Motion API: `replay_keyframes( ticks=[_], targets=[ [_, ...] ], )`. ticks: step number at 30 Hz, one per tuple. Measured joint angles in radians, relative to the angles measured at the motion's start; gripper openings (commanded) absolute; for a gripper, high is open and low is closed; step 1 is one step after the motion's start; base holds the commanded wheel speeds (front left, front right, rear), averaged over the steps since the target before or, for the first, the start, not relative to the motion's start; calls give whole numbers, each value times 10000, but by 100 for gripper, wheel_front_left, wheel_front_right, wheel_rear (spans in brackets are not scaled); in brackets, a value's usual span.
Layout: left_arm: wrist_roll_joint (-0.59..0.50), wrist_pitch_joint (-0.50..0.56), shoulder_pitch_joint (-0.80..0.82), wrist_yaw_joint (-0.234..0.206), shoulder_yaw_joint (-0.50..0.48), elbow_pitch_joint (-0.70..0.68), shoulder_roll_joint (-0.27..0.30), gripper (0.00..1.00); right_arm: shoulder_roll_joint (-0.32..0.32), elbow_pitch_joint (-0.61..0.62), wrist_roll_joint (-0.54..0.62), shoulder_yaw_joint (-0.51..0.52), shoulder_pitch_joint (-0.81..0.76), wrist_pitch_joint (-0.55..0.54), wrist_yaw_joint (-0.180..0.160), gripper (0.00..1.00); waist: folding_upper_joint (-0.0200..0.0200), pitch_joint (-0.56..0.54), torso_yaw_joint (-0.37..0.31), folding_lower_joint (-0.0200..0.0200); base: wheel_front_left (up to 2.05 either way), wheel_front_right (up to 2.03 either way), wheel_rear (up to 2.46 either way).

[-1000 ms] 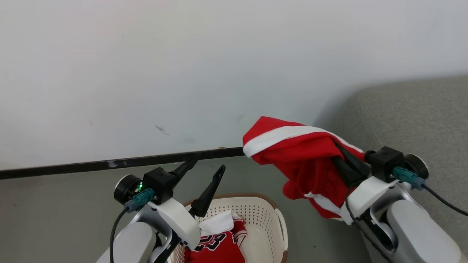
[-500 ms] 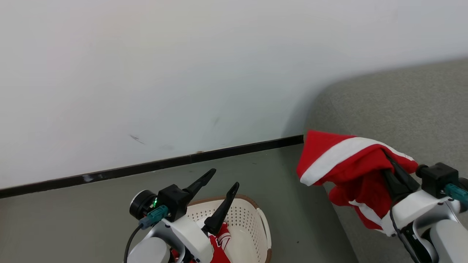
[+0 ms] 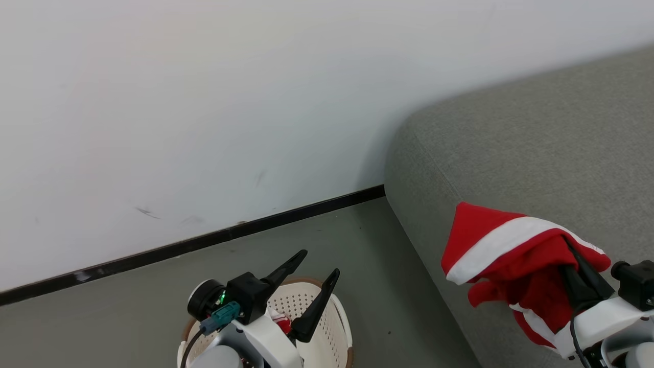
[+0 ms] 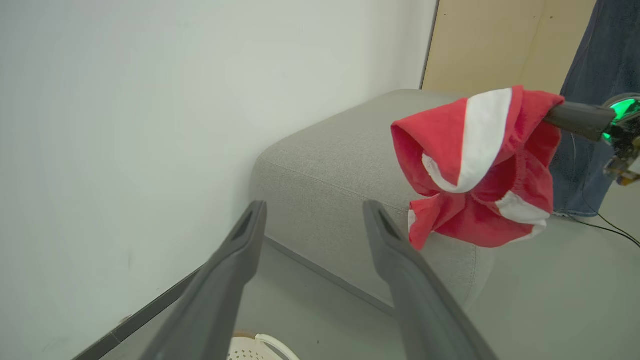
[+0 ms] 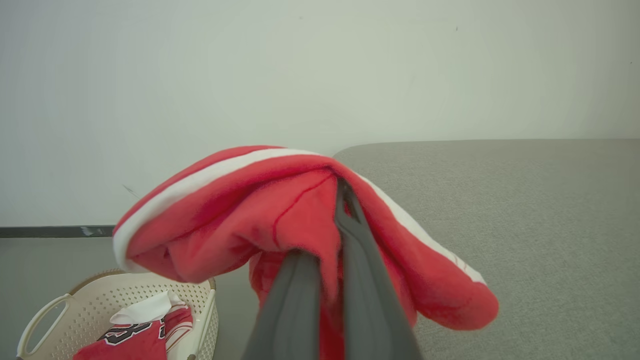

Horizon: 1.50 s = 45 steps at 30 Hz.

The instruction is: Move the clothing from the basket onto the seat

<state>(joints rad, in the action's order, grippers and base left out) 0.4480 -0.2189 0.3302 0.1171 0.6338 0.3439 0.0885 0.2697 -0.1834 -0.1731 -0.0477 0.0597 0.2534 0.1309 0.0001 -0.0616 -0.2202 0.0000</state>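
Red garment [image 3: 521, 271] now at seat [image 3: 536, 143] edge

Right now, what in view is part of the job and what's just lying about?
Job: red garment, clamped in the right gripper near the seat; jersey in the basket; open left gripper above the basket.
Just there: wall; skirting; floor; person's leg; beige panel.
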Motion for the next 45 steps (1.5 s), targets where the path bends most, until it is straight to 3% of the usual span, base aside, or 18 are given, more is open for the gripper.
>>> replay_keyframes(
  ticks=[10,16,33,45],
  targets=[
    [-19,-121,-172,-196,-127,10,4,100,36,533,-138,-140,-79,-278,0,0,0,112,-691,-1,0,0,0],
    [-163,-128,-338,-464,-276,-130,132,100,529,564,-506,-299,1150,-662,0,0,0,358,-855,0,0,0,0],
    [-646,-178,-277,-984,-568,-1193,650,100,1862,-725,-1482,1237,4977,-1743,0,0,0,1422,-527,0,0,0,0],
    [-895,297,-9,-1070,-414,-1783,895,100,2917,-2004,-1603,2119,5557,-1827,0,0,0,2283,-125,0,0,0,0]
  ],
)
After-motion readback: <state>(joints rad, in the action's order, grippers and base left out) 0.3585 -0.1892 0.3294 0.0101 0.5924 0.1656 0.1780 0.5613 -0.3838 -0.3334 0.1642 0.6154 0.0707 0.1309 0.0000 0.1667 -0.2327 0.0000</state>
